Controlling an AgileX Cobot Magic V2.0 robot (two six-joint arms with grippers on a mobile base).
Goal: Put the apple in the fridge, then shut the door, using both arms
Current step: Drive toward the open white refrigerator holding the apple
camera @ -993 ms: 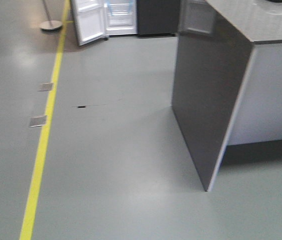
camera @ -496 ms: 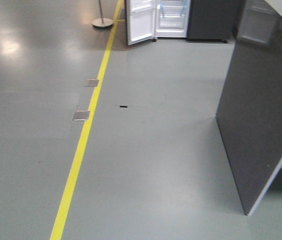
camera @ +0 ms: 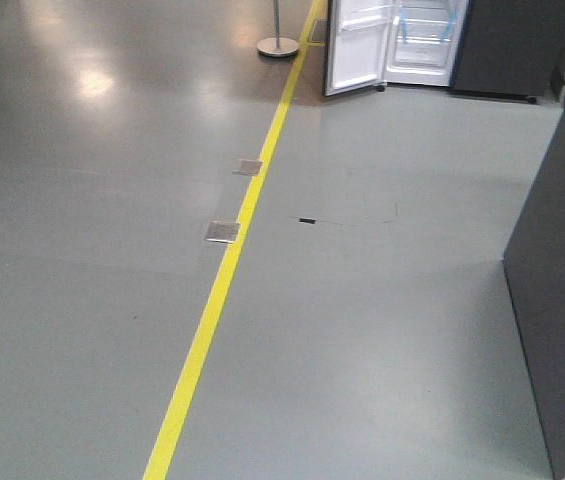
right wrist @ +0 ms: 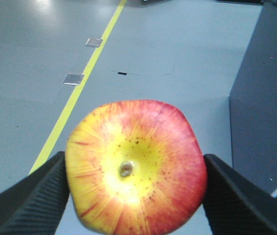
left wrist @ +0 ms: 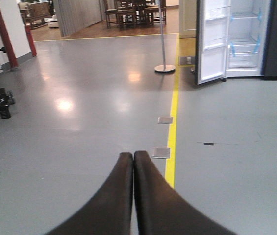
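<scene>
Front view: fridge [camera: 420, 50] and door [camera: 357, 45] cut off by top edge, interior detail too small to tell; cabinet [camera: 562, 310] runs off right. Right wrist: underside of apple [right wrist: 136, 166] cut by bottom edge.

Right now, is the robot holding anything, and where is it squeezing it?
The right gripper holds the apple, pinched at its two opposite sides. The left gripper is shut and empty.

Yellow floor line [camera: 215, 300], stanchion base [camera: 278, 46]
</scene>
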